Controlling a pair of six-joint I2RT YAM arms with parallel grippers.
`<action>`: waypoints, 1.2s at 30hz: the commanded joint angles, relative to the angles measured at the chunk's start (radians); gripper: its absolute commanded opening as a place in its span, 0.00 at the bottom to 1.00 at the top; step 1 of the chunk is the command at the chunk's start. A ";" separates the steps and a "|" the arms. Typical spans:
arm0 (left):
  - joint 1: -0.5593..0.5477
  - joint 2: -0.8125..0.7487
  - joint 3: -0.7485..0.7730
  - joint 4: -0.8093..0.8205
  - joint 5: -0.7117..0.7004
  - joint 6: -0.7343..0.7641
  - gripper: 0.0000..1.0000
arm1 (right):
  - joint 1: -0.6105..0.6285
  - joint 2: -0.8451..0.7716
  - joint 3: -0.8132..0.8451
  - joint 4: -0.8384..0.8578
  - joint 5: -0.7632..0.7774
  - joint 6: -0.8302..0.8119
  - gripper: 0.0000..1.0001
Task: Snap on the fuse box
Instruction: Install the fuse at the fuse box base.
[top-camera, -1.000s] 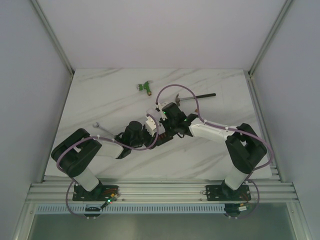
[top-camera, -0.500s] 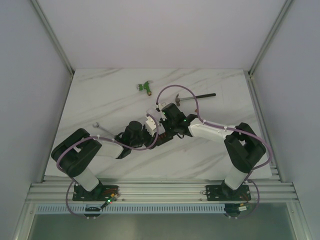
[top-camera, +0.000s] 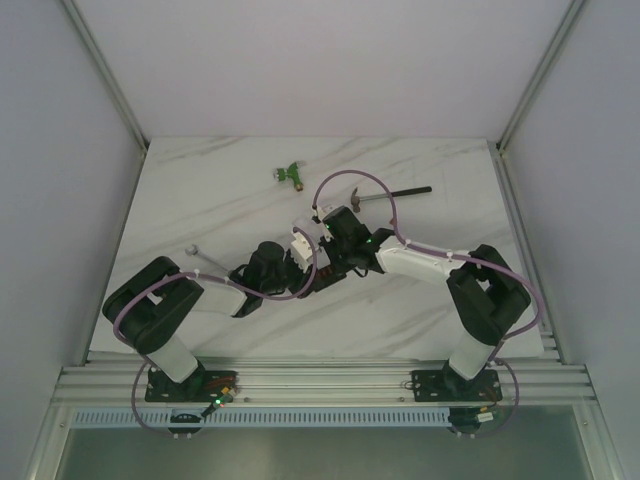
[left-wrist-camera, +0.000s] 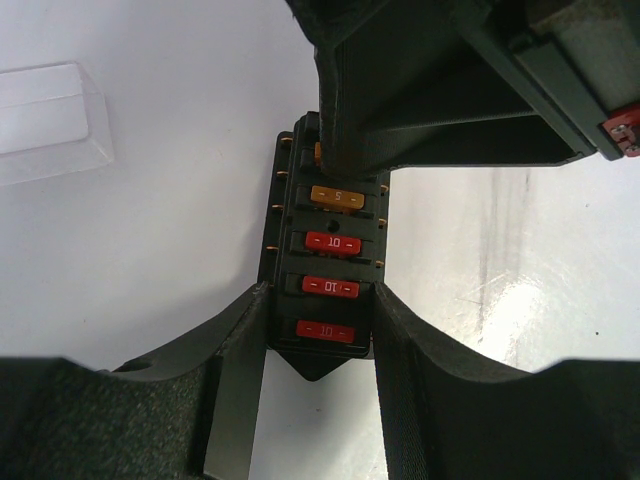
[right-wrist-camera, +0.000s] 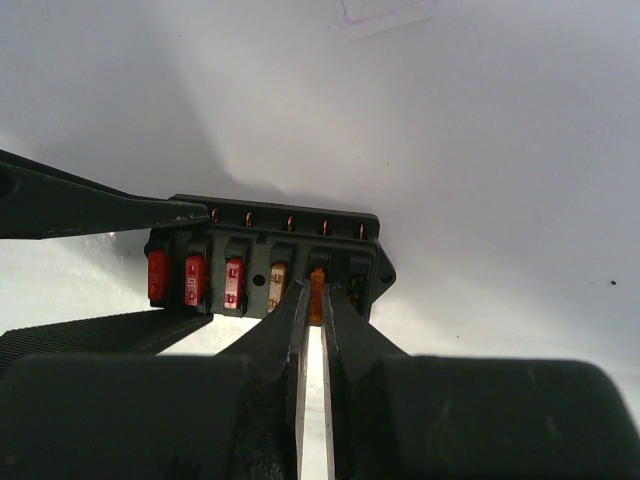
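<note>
- We find a white marble-patterned table enclosed by plain pale walls, with both arms bolted at its near edge.
- Both arms reach inward and meet near the table's middle, where the fuse box is held up at a tilt.
- The left gripper is clenched across the near end of the fuse box, one finger against each long side.
- Three red fuses and one amber fuse sit in a row in the box.
- The right gripper is nearly closed, pinching an orange fuse that stands at a slot close to the box's other end.
- A clear lid lies on the table, apart from the box.
- Farther back lie a hammer and a small green fitting, well apart from the grippers.
</note>
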 joint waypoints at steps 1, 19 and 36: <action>0.004 0.028 -0.002 -0.076 0.017 0.016 0.46 | 0.006 0.056 -0.024 -0.041 0.029 0.004 0.00; 0.019 0.022 -0.012 -0.070 0.012 0.011 0.43 | 0.011 0.184 0.003 -0.243 0.063 -0.039 0.00; 0.041 0.016 -0.027 -0.053 0.024 0.004 0.42 | -0.008 0.266 0.012 -0.361 0.040 -0.097 0.00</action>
